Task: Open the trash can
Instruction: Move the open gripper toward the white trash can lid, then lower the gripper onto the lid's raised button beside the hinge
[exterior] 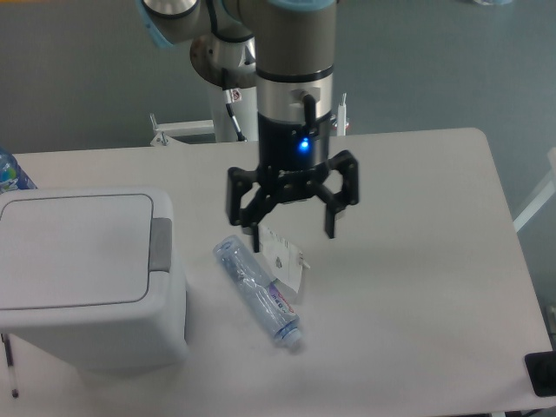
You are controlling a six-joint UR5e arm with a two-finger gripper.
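Gripper [293,220] is wide open, fingers spread far apart, holding nothing and touching nothing. It hangs pointing down over the middle of the bench [417,261], blue LED lit on the wrist. Left fingertip sits in line with the top of the bottle [257,291] and the edge of the wrapper [283,257], but whether it's above them or level with them can't be told from this angle; no contact visible. Right finger is over bare bench. Trash can [87,278] stands at the left edge of the bench, well apart from the gripper, lid [74,250] flat and closed, grey button [160,245] on the rim side facing the bottle. Bottle lies on its side, diagonal, cap end toward the near edge, just beside the can's right wall but not touching it. Wrapper lies flat against the bottle's upper right side, partly tucked under or beside it. A second bottle [10,172] pokes in at the far left edge behind the can. Robot base [234,69] is behind the bench.
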